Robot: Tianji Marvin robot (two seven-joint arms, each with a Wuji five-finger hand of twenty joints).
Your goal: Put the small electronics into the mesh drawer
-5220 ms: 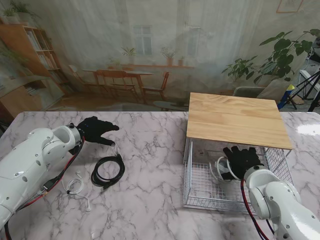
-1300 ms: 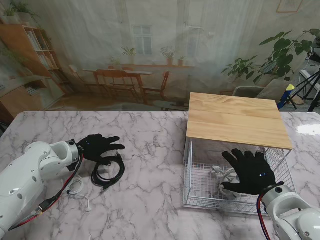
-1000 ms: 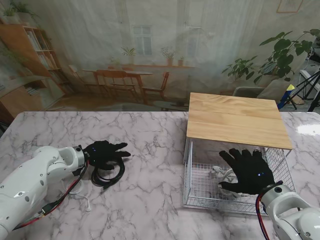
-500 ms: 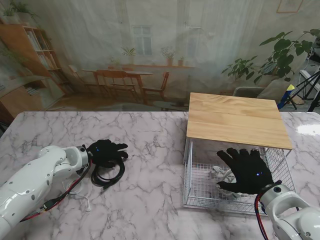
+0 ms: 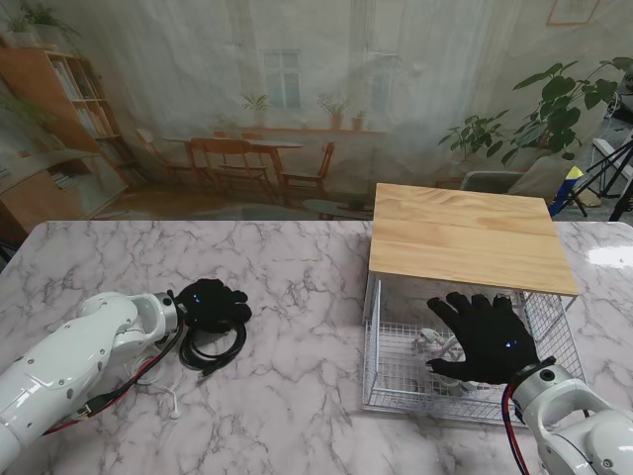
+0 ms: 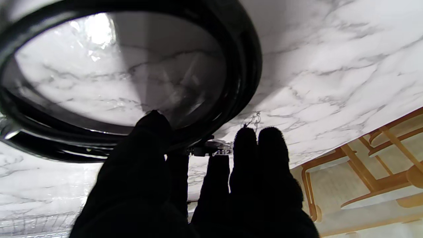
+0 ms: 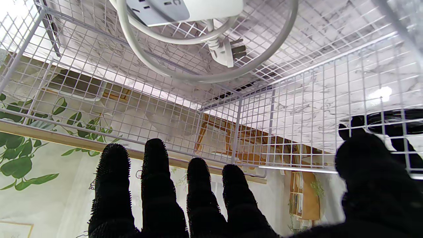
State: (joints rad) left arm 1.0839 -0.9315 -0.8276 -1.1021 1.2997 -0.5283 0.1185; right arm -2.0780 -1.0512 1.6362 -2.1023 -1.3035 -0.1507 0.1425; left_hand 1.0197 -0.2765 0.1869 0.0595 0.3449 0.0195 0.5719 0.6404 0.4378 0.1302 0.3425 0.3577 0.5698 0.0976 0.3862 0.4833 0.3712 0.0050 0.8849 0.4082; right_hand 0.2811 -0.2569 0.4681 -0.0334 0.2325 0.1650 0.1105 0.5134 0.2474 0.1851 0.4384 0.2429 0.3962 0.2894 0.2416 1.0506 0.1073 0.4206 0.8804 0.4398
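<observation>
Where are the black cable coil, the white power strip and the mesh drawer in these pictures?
black cable coil (image 5: 214, 350): stand view, on the coil's near loop.
white power strip (image 7: 185, 9): right wrist view, on its white body.
mesh drawer (image 5: 396, 381): stand view, on its bare wire floor, left of the right hand.

Your left hand low at table, palm down, fingers curling inward. Your right hand hovers flat, fingers spread, holding nothing.
</observation>
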